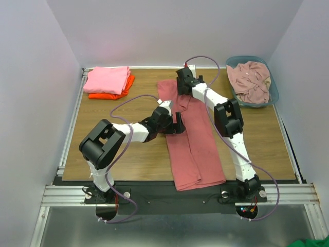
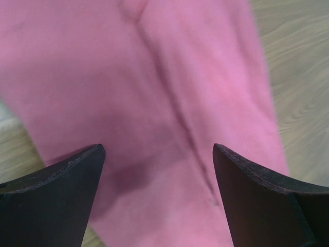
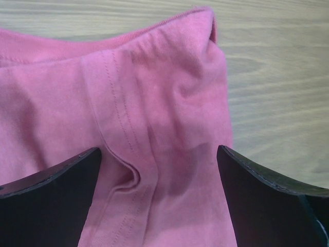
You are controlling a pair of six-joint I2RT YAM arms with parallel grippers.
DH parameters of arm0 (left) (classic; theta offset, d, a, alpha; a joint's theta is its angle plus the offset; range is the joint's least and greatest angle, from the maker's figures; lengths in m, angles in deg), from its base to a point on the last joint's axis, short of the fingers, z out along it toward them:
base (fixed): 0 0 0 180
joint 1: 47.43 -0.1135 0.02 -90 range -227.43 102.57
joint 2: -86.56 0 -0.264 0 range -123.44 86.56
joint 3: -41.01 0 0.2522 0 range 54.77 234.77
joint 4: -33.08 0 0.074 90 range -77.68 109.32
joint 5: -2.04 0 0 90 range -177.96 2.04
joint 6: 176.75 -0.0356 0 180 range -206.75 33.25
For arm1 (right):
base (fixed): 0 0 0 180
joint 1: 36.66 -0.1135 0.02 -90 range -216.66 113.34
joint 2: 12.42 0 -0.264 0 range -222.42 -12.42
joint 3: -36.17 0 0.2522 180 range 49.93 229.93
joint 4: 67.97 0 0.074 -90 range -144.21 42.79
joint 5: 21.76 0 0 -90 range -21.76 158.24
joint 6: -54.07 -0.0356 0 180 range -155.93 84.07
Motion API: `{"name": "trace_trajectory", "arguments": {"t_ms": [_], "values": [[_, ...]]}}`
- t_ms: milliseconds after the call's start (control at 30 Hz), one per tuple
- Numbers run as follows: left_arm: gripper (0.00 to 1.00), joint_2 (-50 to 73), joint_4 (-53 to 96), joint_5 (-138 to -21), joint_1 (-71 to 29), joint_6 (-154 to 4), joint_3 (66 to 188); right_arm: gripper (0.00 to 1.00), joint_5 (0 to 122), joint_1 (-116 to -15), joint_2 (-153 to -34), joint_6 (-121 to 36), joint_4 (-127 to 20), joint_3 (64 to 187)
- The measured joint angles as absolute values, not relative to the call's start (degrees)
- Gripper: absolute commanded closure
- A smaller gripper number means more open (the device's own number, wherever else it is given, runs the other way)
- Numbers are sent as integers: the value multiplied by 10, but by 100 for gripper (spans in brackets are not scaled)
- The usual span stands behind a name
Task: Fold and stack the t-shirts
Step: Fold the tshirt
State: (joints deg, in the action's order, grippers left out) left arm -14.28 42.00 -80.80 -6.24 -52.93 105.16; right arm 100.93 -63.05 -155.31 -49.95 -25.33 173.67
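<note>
- The coral-red t-shirt [image 1: 193,149] lies flat along the middle of the bench [image 1: 113,154]. It forms a long, narrow strip from near the far edge down to the near edge, so the sides appear already turned in.
- The step in hand looks like the crosswise fold, bringing one end of the strip over the other.
- The right end effector [image 1: 184,85] hovers over the far end of the strip, fingers spread wide and grasping nothing. Its wrist view shows a ribbed edge, a stitched seam and a small pucker of cloth between the fingers.
- The left end effector [image 1: 177,123] hangs over the strip's left edge about halfway along, also released and empty, with smooth cloth between its fingers.
- To do it well, each end effector should come straight down and pinch every layer at its edge, not just the top one. A grip on one layer would probably pull the earlier fold open.
- Keep the lift low and move both ends at the same pace, so the strip stays straight and its edges line up.
- The pucker near the seam is best flattened before the crease is set.
- A folded pink t-shirt [image 1: 107,80] sits on an orange t-shirt [image 1: 110,95] at the far left corner, likely the stack to join.
- A pale dusty-pink t-shirt [image 1: 250,80] lies crumpled in the basket [image 1: 275,92] at the far right corner, not yet folded.
</note>
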Motion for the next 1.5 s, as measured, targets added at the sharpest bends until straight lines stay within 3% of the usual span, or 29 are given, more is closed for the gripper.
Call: {"name": "trace_trajectory", "arguments": {"t_ms": [567,733,1033,1267,1500], "values": [[2,-154,422,-831,-62,-521,1058,0,1059,-535,-1353,-506,-248,1508],[2,-150,421,-831,-62,-521,1054,0,999,-505,-1315,-522,-246,1474],[2,-140,417,-831,-62,-521,1045,0,888,-555,-1321,-529,-257,1532],[2,-140,417,-831,-62,-519,1045,0,940,-627,-1375,-523,-272,1570],[2,-140,417,-833,-62,-517,1045,0,1048,-619,-1375,-529,-269,1463]]}}
